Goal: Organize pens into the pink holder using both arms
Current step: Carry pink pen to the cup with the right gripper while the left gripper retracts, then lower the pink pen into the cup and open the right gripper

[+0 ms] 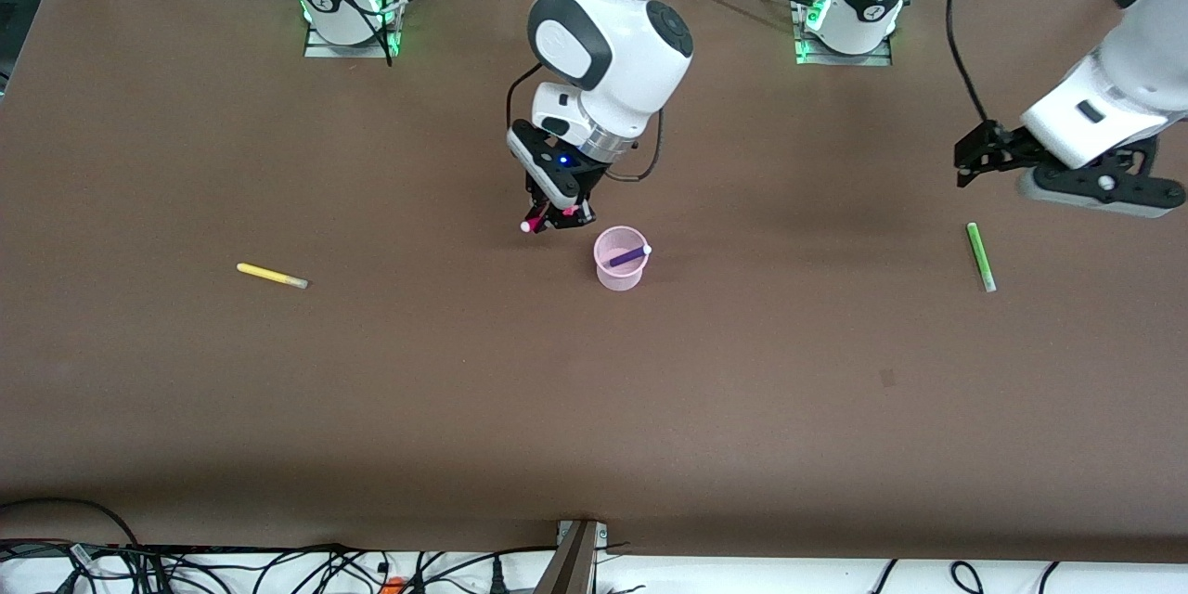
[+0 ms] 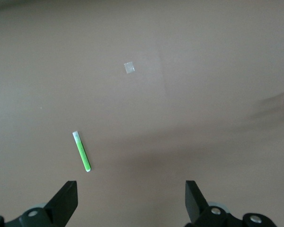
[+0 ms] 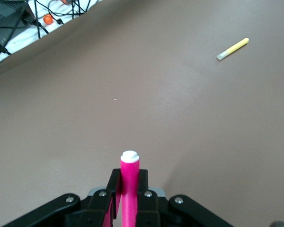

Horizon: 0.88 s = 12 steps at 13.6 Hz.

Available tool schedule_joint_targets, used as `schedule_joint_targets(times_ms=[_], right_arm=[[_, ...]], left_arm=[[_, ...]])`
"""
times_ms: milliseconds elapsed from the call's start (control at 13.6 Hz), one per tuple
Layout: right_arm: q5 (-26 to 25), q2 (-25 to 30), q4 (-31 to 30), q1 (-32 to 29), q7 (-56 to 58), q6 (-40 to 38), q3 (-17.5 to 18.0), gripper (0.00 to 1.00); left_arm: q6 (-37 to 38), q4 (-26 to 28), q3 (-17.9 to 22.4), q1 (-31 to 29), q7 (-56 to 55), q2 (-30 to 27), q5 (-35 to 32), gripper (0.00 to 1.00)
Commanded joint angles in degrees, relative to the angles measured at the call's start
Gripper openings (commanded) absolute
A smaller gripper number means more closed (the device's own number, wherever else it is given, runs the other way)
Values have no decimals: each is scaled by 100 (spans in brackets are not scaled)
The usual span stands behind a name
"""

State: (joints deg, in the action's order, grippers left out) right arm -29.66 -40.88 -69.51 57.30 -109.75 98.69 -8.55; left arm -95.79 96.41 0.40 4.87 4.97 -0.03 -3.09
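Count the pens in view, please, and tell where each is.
4. Purple pen in the holder; magenta pen in the right hand; yellow pen and green pen on the table.

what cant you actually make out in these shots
- Magenta pen: its lower part is hidden between the right pincer fingers in the right wrist view; in the front view only small bits show.
- Purple pen: its lower end is blurred by the pink holder wall, front view.
- Pink holder: cut off by the picture's edge in the left wrist view.
- Left pincer: only its open fingertips show; the bottom edge cuts the rest.
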Motion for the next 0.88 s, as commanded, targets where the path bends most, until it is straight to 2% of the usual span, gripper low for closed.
schedule_joint_targets(times_ms=[0, 367, 807], right_arm=[[-390, -411, 499, 150, -344, 80, -103, 0], [-934, -622, 509, 202, -704, 677, -112, 0], [-1243, -843, 500, 510, -960, 713, -112, 0]], left_arm=[[358, 54, -497, -575, 39, -137, 99, 100], [771, -193, -463, -391, 231, 30, 116, 100], [-151, -105, -146, -523, -66, 100, 29, 100]])
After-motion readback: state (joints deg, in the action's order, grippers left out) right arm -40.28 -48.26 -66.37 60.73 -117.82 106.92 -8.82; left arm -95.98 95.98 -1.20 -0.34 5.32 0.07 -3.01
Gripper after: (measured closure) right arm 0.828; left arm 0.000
